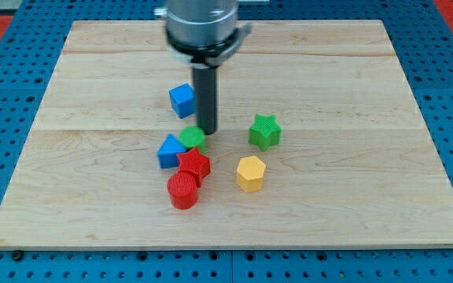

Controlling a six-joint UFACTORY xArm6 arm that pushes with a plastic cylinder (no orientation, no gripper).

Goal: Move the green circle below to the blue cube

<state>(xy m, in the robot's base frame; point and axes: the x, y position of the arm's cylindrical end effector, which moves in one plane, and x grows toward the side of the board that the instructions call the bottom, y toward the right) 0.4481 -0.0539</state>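
Green circle (pixel 192 137) lies near the middle of the wooden table (pixel 352 204), below the blue cube (pixel 182 100) in the view and slightly to its right, the two apart with bare wood between. My tip (pixel 208 131) stands just beside the green circle at its upper right edge, touching or nearly so; contact cannot be confirmed. The tool is a plain dark rod with no jaws, so it grips nothing.

A blue triangular block (pixel 169 151) sits against the green circle's lower left. A red star (pixel 194 164) lies directly below the green circle, touching or just beside it, and a red cylinder (pixel 183 191) sits against the star's lower left. These four form a tight cluster.

A yellow hexagonal block (pixel 251 173) stands apart to the view's right of the cluster. A green star (pixel 264 131) stands above the yellow block, well clear of my tip.
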